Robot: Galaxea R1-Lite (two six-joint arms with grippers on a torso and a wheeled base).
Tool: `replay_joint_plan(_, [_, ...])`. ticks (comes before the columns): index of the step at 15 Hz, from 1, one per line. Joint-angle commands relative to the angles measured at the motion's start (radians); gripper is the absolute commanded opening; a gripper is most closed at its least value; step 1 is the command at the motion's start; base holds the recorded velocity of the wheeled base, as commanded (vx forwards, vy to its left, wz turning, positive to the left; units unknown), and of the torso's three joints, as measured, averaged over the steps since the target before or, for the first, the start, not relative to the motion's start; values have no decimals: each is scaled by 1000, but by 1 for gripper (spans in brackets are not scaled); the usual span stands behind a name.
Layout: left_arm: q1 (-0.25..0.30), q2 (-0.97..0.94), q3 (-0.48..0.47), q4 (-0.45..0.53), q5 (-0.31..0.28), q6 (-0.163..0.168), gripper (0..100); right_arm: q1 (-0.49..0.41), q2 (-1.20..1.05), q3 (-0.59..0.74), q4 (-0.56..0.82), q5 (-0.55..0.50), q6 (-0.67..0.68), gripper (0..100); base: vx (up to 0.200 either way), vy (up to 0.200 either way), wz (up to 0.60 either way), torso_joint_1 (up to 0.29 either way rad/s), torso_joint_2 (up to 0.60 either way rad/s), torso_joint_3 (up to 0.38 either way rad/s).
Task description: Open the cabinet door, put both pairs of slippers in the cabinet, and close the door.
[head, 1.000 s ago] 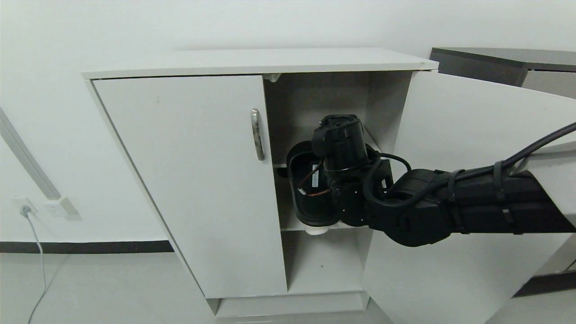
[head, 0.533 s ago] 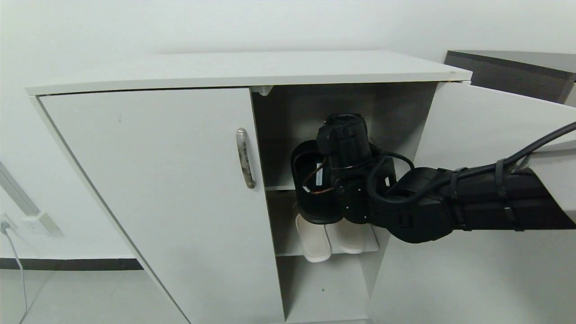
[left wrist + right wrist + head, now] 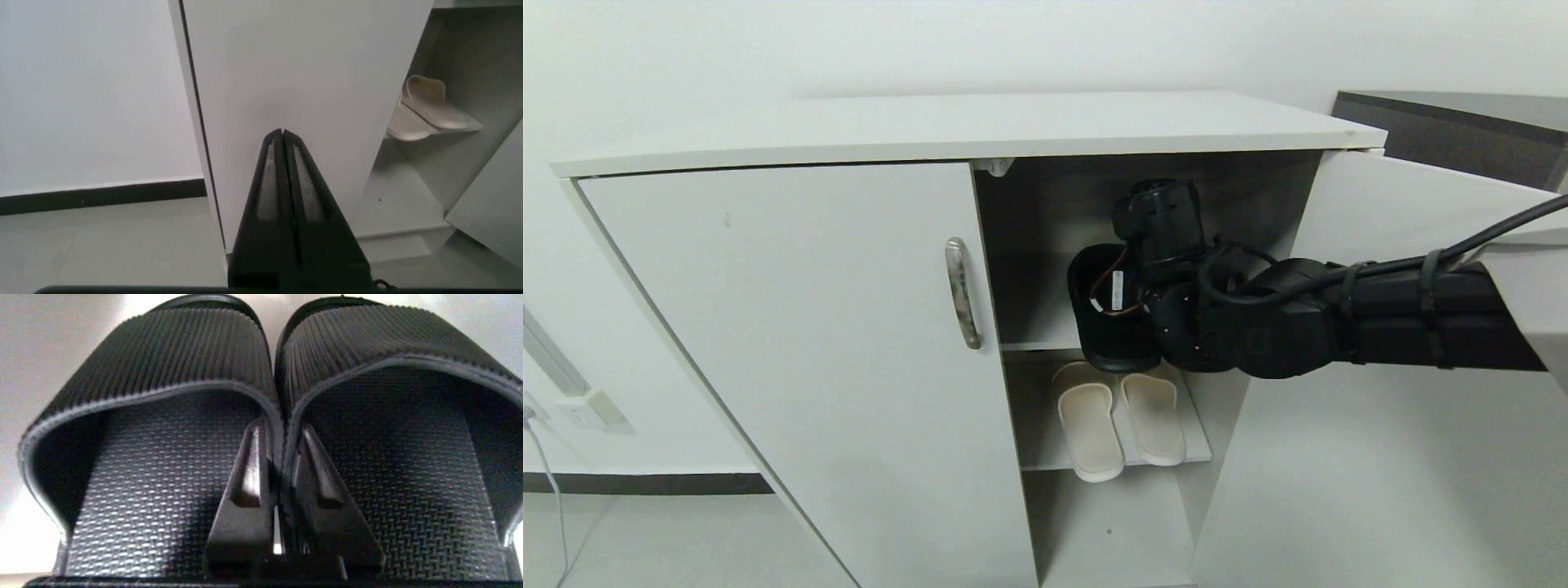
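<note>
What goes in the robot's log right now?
right fingers: shut on black slippers | white slippers: on shelf | left fingers: shut | right door: open

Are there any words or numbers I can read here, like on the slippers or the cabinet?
A small white tag behind the right gripper: it has print on it, but too small to read.
On the black slippers, the white slippers and the cabinet: no words, numbers or signs to see.
So nothing here can be read.
</note>
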Motion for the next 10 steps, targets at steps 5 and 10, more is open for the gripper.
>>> replay_joint_plan(5, [0, 1, 0, 0, 0, 0, 0, 7, 44, -24, -5, -5, 17, 0, 120, 0, 0, -2, 0, 3])
replay_joint_plan(10, [-1, 1, 0, 0, 0, 0, 0, 5, 76, -53, -25, -7, 16, 0, 0, 0, 0, 0, 0, 0])
